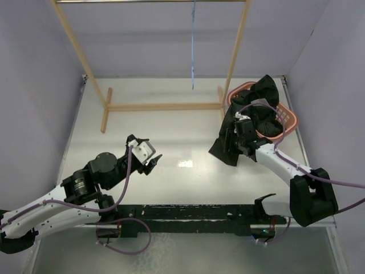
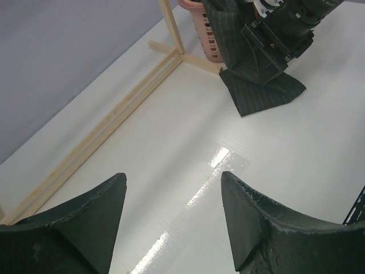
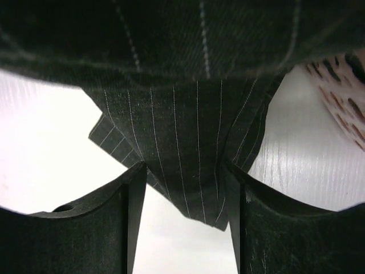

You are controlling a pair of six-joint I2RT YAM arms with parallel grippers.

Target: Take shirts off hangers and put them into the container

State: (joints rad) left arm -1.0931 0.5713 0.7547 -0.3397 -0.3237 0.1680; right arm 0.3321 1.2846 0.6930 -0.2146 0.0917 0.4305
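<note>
Black pinstriped shirt [image 1: 263, 91] half over pink basket [image 1: 288, 123], between parted right pincer [image 3: 182, 176]; left pincer [image 2: 172, 176] wide, empty.

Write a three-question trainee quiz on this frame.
1. True or false: the shirt hangs on the blue hanger.
2. The left claw is: A) open and empty, B) shut on the hanger, C) shut on the shirt.
3. Where does the shirt's loose end lie?
Key: 1 false. 2 A. 3 Over the rim of the basket, down onto the table.
</note>
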